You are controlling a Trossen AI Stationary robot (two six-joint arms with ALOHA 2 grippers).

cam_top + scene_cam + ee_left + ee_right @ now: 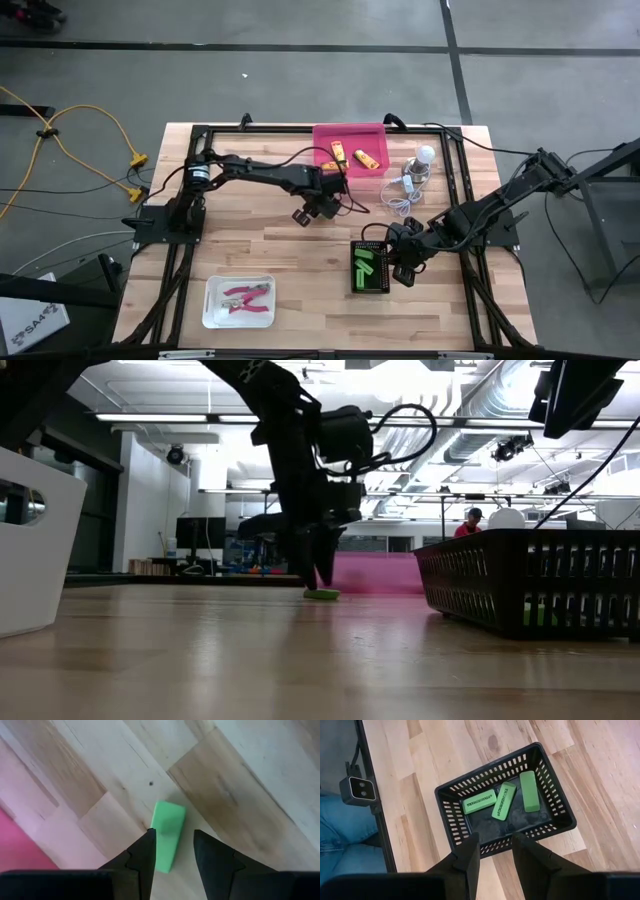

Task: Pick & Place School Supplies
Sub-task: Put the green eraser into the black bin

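Timber surface: we record a pale butcher-block table (300, 250), planks visibly jointed, inside a black frame.
Green blocks: we count four, oblong and matt; three lie in the black basket (547, 785), one (166, 836) lies flat on the wood, well apart from the basket and near the pink tray.
Black basket: slotted plastic, rectangular.
Pink tray (325, 135): at the table's far edge from the basket; we count three yellow-orange oblong pieces (355, 157) in it.
White tray (215, 290): smooth plastic; it holds the pink-handled tools (245, 298), whose count we cannot settle.
Left gripper (172, 855): low over the loose block, jaws spread either side of it, not pinching.
Right gripper (495, 851): above the basket, jaws apart, empty.
Room: we note strip lights, exposed ducts, and a person in red beyond the basket.
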